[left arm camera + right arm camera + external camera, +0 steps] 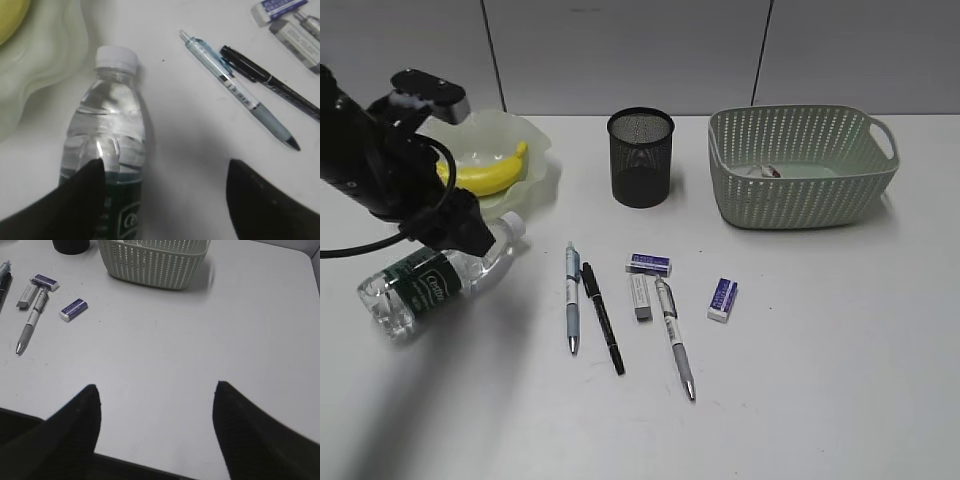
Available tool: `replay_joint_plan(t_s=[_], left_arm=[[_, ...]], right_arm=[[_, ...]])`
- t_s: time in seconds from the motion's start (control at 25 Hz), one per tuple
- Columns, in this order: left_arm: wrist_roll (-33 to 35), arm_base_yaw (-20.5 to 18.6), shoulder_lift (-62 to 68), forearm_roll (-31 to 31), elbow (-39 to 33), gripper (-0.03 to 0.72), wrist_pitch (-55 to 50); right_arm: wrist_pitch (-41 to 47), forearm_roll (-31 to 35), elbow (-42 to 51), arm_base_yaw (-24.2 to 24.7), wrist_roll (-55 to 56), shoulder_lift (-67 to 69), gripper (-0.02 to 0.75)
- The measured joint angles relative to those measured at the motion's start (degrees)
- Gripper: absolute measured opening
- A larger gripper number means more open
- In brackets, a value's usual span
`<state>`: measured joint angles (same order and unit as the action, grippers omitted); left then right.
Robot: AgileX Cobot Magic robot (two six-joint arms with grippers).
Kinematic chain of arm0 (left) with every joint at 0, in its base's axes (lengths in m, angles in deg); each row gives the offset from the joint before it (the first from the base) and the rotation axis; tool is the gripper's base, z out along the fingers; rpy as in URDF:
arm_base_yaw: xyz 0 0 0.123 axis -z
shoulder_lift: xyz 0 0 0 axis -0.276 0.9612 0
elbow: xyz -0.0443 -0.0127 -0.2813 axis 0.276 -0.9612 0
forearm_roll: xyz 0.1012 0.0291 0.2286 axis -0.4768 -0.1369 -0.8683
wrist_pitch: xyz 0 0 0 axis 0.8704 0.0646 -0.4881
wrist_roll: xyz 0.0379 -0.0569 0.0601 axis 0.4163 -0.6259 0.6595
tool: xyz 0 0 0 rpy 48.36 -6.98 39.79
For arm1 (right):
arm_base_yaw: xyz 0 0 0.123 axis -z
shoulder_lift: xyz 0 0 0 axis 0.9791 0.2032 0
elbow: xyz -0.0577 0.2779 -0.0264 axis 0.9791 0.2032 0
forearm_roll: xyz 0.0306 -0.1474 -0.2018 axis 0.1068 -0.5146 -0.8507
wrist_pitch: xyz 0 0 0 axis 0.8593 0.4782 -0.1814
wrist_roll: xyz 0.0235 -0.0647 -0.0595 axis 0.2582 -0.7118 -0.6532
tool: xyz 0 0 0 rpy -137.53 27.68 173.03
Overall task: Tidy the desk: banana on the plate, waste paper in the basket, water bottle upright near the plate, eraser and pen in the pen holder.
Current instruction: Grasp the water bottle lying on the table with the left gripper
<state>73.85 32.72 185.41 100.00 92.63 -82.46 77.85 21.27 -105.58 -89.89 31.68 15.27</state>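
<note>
Desk [820, 400]: one, white.
Basket [803, 165]: one, sage green, back right; one waste paper [766, 171] wad inside.
Plate [510, 140]: one, wavy pale green, back left; one banana [490, 175] in it.
Water bottle [435, 275]: one, lying on its side just beside the plate, cap toward it.
Pen holder [641, 157]: one, black mesh.
Pens: three, centre.
Erasers: three, beside the pens.
Left pincer [165, 200]: low over the bottle, jaws wide, fingers not yet touching it, gripping nothing.
Right pincer [156, 432]: jaws wide, empty, above bare desk.
</note>
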Motion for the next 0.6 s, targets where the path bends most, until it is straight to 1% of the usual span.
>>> replay_joint_plan(t_s=[0.24, 0.4, 0.6], left_arm=[[-1.1, 0.8, 2.9, -2.3, 1.0, 0.564, 2.8], [-3.4, 0.8, 4.1, -5.7, 1.1, 0.564, 4.0], [-3.7, 0.8, 6.6, -6.5, 1.1, 0.564, 5.2]], right_arm=[[0.0, 0.0, 0.0, 0.0, 0.0, 0.0, 0.549], [0.0, 0.0, 0.0, 0.0, 0.0, 0.0, 0.549], [0.0, 0.0, 0.0, 0.0, 0.0, 0.0, 0.549]])
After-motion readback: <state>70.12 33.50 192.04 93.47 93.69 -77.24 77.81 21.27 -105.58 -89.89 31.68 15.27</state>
